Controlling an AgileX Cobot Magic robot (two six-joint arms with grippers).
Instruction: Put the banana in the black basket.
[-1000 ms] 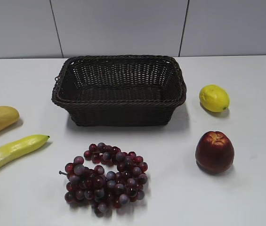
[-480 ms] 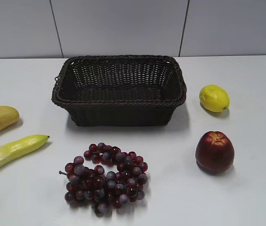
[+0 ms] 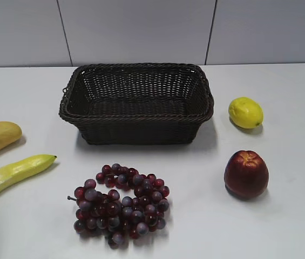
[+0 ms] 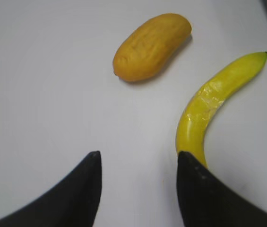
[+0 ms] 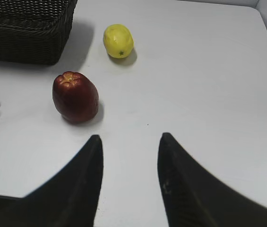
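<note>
Both claws gape wide, holding nothing (left gripper (image 4: 138,163) hangs beside the banana (image 4: 209,101); right gripper (image 5: 129,144)).

The black basket (image 3: 137,105) is woven wicker, matt and rough, with a braided rim. The banana (image 4: 209,105) looks smooth and waxy, with a glossy patch mid-length. The plumper yellow-orange fruit (image 4: 152,46) is smooth, with a soft sheen. The apple (image 5: 75,96) shines; the table (image 5: 209,85) is smooth matt white.
</note>
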